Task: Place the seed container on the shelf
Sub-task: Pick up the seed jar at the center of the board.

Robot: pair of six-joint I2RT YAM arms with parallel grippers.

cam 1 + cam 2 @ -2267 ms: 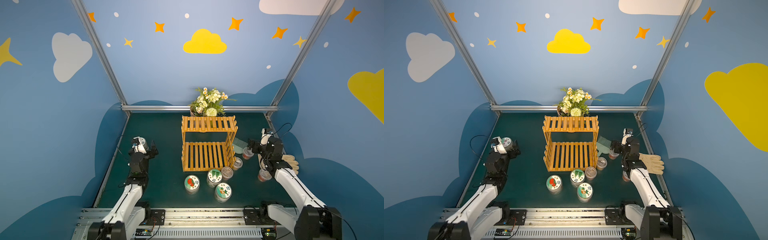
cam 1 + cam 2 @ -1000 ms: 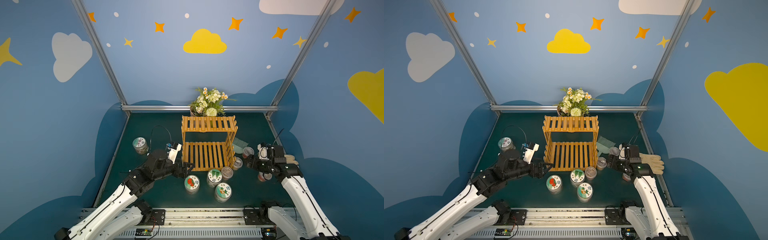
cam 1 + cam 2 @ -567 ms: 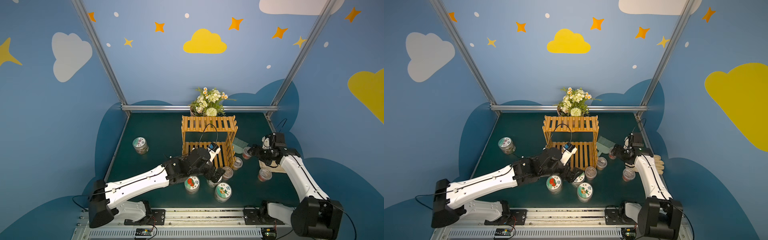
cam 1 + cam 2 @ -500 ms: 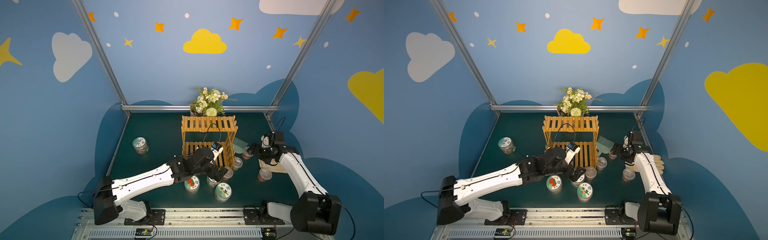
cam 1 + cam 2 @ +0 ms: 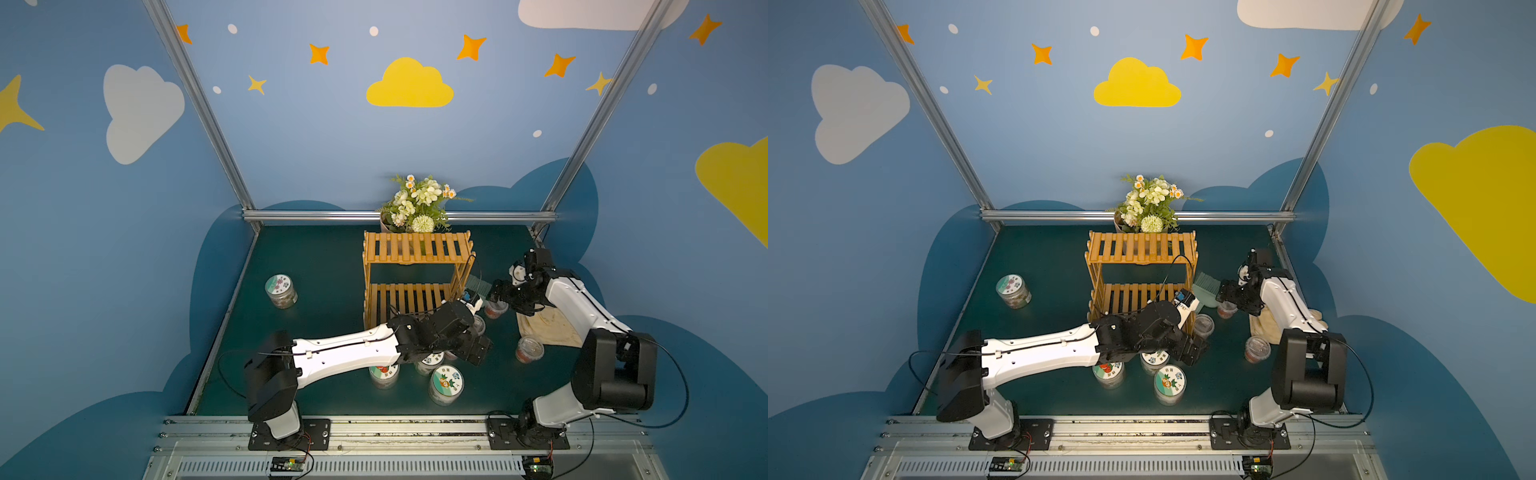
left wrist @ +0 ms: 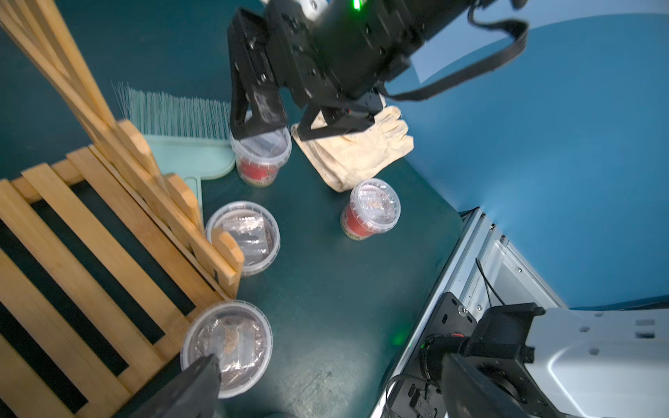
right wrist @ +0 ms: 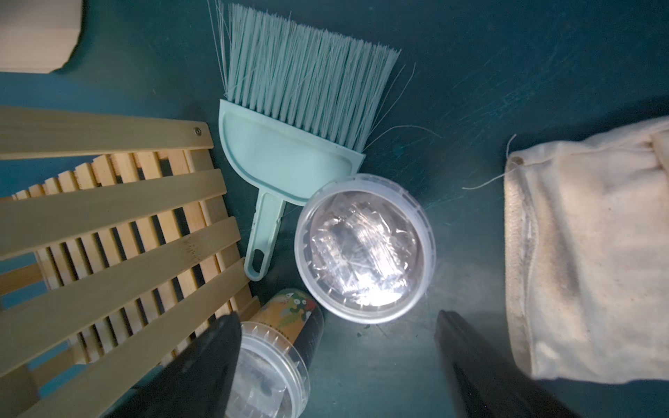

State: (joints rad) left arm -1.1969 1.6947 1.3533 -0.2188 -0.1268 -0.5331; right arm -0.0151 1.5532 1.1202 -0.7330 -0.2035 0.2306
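Flanking the seed container [image 7: 364, 248] are brush [image 7: 289, 144], glove [image 7: 586, 253] and shelf [image 7: 108, 217].

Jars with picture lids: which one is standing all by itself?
The jar with the purple-patterned lid, alone out on the left of the shelf. The other three picture-lid jars huddle close together in front of the shelf.

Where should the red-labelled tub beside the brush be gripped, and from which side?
From above, probably: the tub stands upright, lid up. Close the fingers across its round wall under the lid rim, on the sides clear of the brush and the neighbouring tub.
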